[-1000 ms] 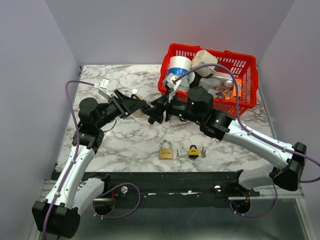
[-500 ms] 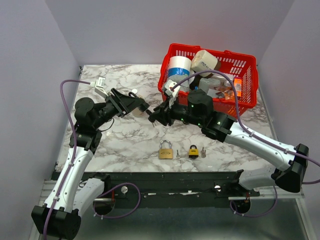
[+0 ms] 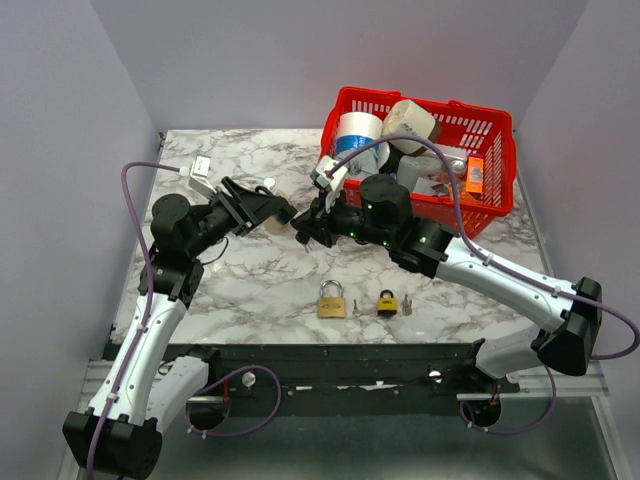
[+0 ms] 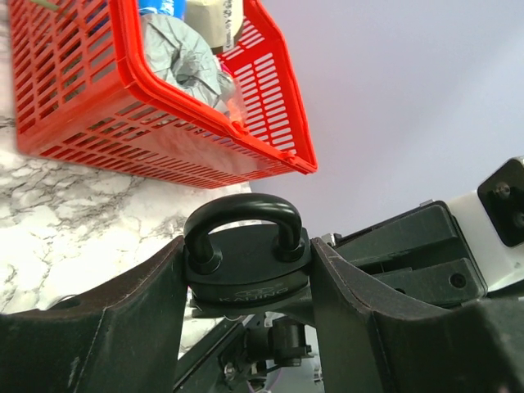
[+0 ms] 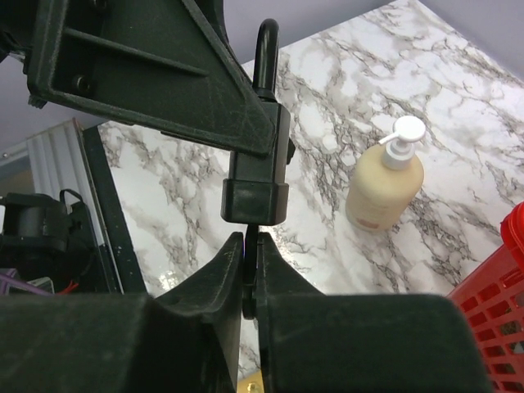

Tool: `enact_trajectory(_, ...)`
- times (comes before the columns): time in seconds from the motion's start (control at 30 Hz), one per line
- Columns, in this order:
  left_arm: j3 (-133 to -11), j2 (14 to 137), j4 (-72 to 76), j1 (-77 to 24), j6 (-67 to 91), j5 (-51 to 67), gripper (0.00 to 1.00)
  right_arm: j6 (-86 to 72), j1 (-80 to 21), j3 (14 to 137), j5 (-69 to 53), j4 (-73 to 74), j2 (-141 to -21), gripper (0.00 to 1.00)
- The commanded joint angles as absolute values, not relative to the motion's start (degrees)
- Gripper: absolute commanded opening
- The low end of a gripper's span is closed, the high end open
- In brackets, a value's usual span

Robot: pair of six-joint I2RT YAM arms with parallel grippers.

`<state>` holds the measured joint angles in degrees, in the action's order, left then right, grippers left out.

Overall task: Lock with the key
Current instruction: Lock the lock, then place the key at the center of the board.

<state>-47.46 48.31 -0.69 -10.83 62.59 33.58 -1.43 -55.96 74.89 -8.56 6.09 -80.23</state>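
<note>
Left gripper (image 3: 272,211) clamps the black padlock (image 5: 255,176) in the air over the middle of the table (image 3: 250,285), and the right gripper (image 5: 250,266), fingers pinching the thin key (image 5: 249,240), sits right at its keyhole end, key in line with the body, shackle pointing away.

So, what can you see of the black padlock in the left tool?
The matte black metal padlock is clamped at its sides in the left tool. Its curved shackle has both legs seated in the body. Faint raised lettering marks the face. The right tool, pinched narrow, meets its underside; what it pinches is unclear.
</note>
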Motion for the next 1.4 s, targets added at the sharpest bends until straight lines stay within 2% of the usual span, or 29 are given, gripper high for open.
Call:
enact_trajectory(0.0, -51.6, 47.2, 0.1, -10.5, 64.7, 30.9, 0.00, -0.6, -56.6, 76.5, -8.2, 5.7, -81.3, 0.13)
enact_trajectory(0.03, -51.9, 47.2, 0.1, -10.5, 64.9, 30.7, 0.00, -0.6, -56.7, 76.5, -8.2, 5.8, -81.4, 0.12)
enact_trajectory(0.1, -51.9, 47.5, 0.2, -10.4, 65.3, 30.5, 0.00, -0.6, -56.8, 75.9, -8.1, 5.9, -81.4, 0.01)
enact_trajectory(0.47, -53.1, 50.5, 0.6, -5.9, 68.4, 23.6, 0.00, -2.4, -57.5, 72.4, -8.5, 5.6, -79.2, 0.01)
enact_trajectory(0.7, -53.5, 51.2, 2.6, -2.1, 68.5, 23.3, 0.00, -8.4, -57.4, 68.8, -8.6, 6.2, -76.7, 0.01)
enact_trajectory(0.83, -52.6, 49.1, -2.6, -0.6, 66.0, 23.4, 0.00, -17.6, -57.5, 65.0, -9.2, 4.8, -76.6, 0.01)
enact_trajectory(1.0, -48.8, 42.3, -10.9, -0.4, 59.3, 24.5, 0.00, -27.9, -57.6, 57.6, -17.8, 1.1, -77.4, 0.01)
enact_trajectory(1.17, -45.6, 37.3, -17.9, -0.4, 54.9, 22.4, 0.00, -29.7, -58.3, 53.8, -22.9, -3.6, -80.0, 0.01)
enact_trajectory(1.37, -42.5, 35.9, -18.4, -0.4, 55.1, 21.6, 0.00, -36.2, -59.8, 47.3, -25.3, -7.8, -82.5, 0.01)
